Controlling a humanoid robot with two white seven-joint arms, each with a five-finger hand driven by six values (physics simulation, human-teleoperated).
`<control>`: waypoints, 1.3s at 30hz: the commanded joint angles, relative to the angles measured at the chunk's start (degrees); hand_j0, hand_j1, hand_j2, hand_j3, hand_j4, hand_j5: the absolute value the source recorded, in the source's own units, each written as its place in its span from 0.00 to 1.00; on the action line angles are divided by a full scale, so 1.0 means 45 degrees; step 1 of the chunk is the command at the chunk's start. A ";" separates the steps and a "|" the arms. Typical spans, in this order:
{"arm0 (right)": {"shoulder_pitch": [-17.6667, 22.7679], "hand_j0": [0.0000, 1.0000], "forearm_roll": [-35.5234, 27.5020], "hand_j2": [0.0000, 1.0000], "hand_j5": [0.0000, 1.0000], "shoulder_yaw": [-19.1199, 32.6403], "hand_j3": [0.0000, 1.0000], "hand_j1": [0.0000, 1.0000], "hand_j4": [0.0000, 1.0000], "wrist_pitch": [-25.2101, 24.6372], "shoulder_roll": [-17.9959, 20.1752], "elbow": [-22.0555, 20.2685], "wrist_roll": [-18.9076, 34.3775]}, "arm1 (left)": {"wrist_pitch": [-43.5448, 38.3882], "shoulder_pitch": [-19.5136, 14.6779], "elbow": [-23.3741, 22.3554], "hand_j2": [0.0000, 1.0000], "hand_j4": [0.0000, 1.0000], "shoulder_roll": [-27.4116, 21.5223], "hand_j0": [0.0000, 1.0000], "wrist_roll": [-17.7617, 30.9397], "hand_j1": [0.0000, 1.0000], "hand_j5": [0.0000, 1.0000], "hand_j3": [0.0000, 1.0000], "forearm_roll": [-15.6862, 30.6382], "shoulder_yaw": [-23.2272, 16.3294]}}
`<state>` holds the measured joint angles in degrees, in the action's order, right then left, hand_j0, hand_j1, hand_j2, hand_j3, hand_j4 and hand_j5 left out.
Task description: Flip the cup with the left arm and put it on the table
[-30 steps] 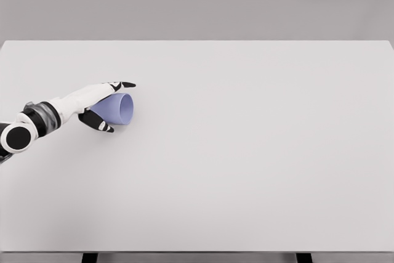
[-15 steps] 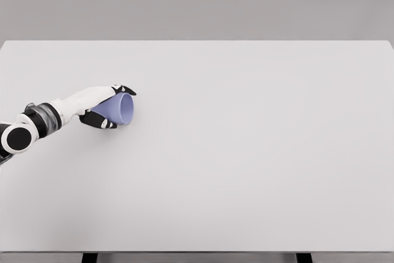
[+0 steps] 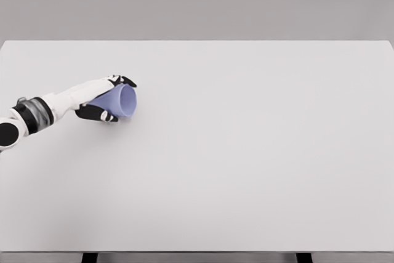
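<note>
1. head view: the cup (image 3: 120,101) is a small lilac tumbler lying on its side at the left of the table (image 3: 246,152), its open mouth turned toward the right and slightly toward the camera, its narrower base hidden in the palm.
2. it looks light, thin-walled and rigid, likely a plastic or paper sort of cup; the smooth, tapered wall suggests it could slide toward the wider end if squeezed loosely, so i judge a firm wrap around the mid-body to be the safer hold, not the rim.
3. the left hand (image 3: 101,100) is closed around the cup: the upper fingers (image 3: 123,80) curl over the top of the wall near the rim, and the thumb (image 3: 98,114) presses from below, so the cup sits pinched between them.
4. whether the cup rests on the surface or is lifted just clear of it cannot be told from this angle; a faint shadow lies right under it.
5. the left forearm comes in from the left edge, white with a dark wrist band, running low over the table toward the cup.
6. the grip seems made, and the flip itself is not yet done: the cup is still horizontal, so the wrist will need to roll until the base faces down before setting it upright.
7. the right arm is not seen in this view.
</note>
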<state>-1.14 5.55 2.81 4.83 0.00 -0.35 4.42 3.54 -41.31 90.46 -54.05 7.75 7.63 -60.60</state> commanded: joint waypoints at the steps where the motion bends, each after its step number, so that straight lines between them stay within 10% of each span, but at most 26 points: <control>1: 0.0000 1.00 -0.0003 1.00 1.00 0.0001 1.00 1.00 1.00 0.0000 0.0000 -0.0001 -0.0005 | 0.1107 -0.0038 0.0016 0.53 0.53 -0.0546 0.53 -0.0024 0.53 0.53 0.53 0.1193 0.0088; 5: 0.0000 1.00 -0.0003 1.00 1.00 0.0001 1.00 1.00 1.00 0.0000 0.0000 -0.0001 -0.0005 | 0.2436 -0.0273 0.0016 0.53 0.53 -0.0996 0.53 0.0151 0.53 0.53 0.53 0.3769 0.0107; 13: 0.0000 1.00 -0.0003 1.00 1.00 0.0001 1.00 1.00 1.00 0.0000 0.0000 -0.0001 0.0014 | 0.2495 -0.0312 -0.0198 0.53 0.53 -0.0820 0.53 0.3937 0.53 0.53 0.53 0.8301 0.0458; 18: 0.0000 1.00 -0.0003 1.00 1.00 0.0001 1.00 1.00 1.00 0.0000 0.0000 -0.0001 0.0014 | 0.1541 -0.0196 -0.2246 0.52 0.52 0.1265 0.52 0.6055 0.52 0.52 0.52 1.0296 0.2037; 25: 0.0000 1.00 -0.0003 1.00 1.00 0.0001 1.00 1.00 1.00 0.0000 0.0000 -0.0001 -0.0005 | -0.1294 -0.0098 -0.6604 0.53 0.53 0.5507 0.53 0.6055 0.53 0.53 0.53 1.0101 0.5164; 39: 0.0000 1.00 -0.0003 1.00 1.00 0.0001 1.00 1.00 1.00 0.0000 0.0000 -0.0001 0.0014 | -0.1197 0.1425 -0.6507 0.54 0.54 0.6718 0.54 0.6055 0.54 0.54 0.54 1.0062 0.6435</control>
<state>-1.14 5.55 2.81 4.83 0.00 -0.35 4.43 -2.08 -34.28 61.19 -24.68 35.01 52.73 -32.38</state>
